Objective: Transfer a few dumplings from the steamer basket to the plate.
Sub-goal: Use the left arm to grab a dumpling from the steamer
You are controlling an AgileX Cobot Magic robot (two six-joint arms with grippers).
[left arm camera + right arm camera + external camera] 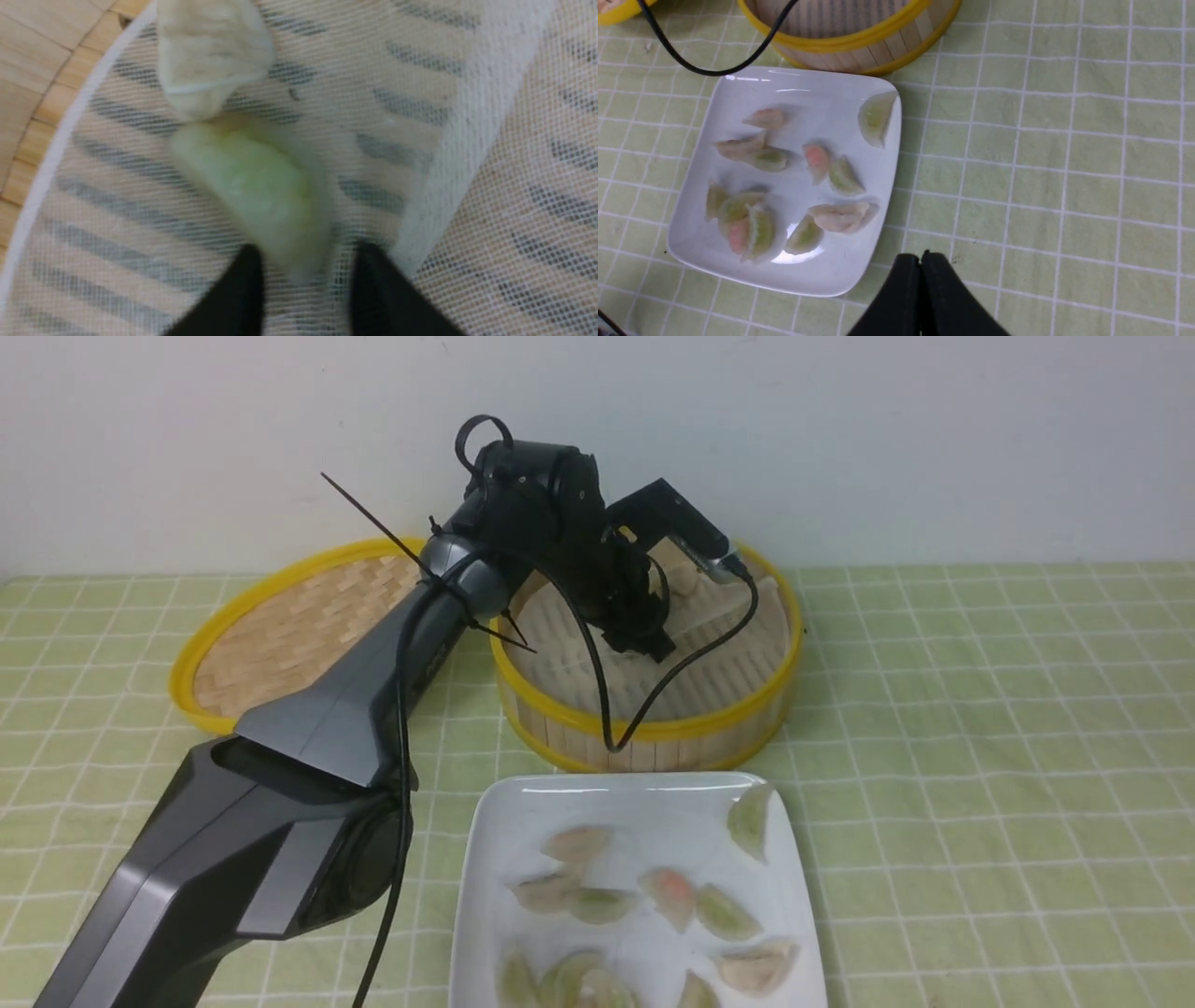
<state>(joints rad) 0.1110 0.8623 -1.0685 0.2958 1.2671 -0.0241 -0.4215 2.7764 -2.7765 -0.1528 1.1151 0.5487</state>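
Left gripper (306, 255) straddles a pale-green crescent dumpling (252, 186) on mesh liner (420, 116), grip unclear; right gripper (920, 257) clenched; glossy square plate (644, 803) at bamboo basket's (691, 728) 6 o'clock.

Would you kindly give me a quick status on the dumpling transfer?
Left gripper open in the steamer basket, jaws astride a green dumpling. Right gripper shut, empty, near the plate. Second dumpling touches the green one's far end.

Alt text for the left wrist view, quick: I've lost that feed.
The left gripper, jaws open, straddles the nearest end of a pale green dumpling lying on the mesh liner. A whiter dumpling touches its far end near the liner's edge, with the bamboo of the basket beyond.
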